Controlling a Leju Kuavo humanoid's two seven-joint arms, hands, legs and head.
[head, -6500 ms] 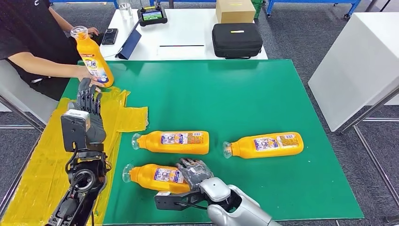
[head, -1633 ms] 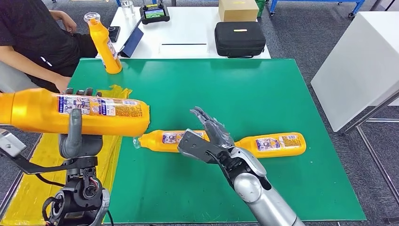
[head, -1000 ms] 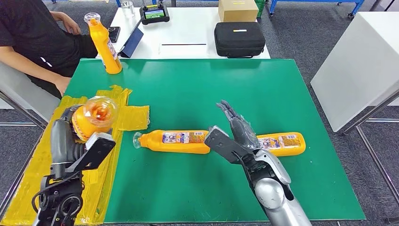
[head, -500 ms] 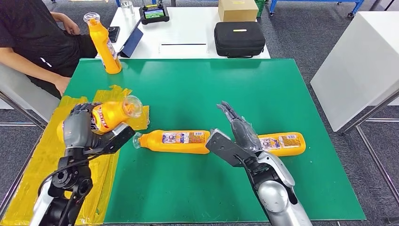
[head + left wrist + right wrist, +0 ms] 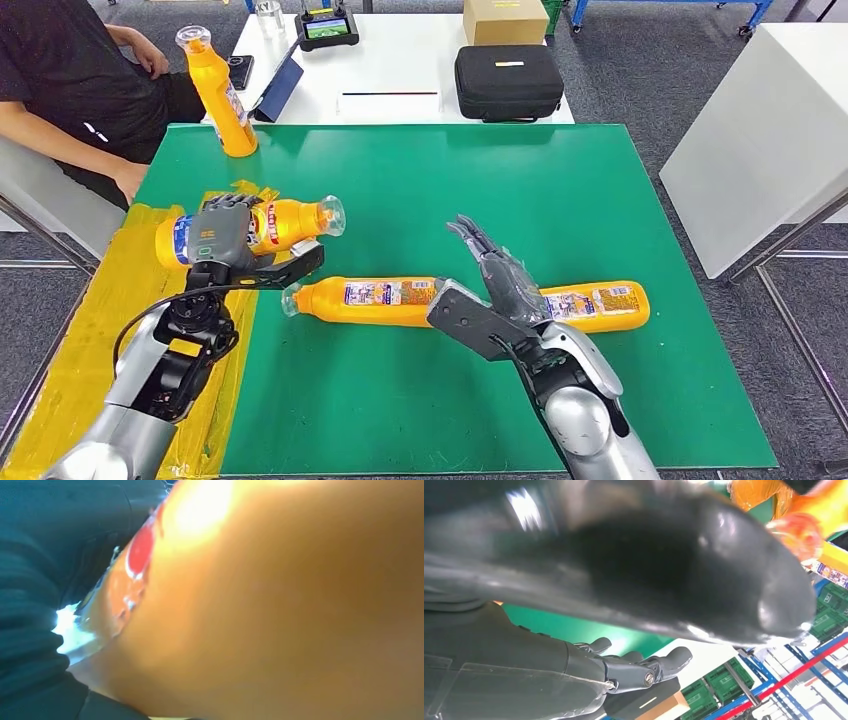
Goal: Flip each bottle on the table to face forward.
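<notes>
The left hand [image 5: 222, 232] grips an orange bottle [image 5: 262, 224] lying sideways above the yellow sheet [image 5: 75, 370] at the green surface [image 5: 450, 190], cap toward the middle; laying it down on its side, label forward, looks like the step in hand. One bottle stands upright [image 5: 217, 92] at the far corner. The right hand [image 5: 492, 285], fingers spread and holding nothing, hovers over two lying bottles [image 5: 370, 300] [image 5: 590, 305], likely next to grasp. All appear full of orange liquid
</notes>
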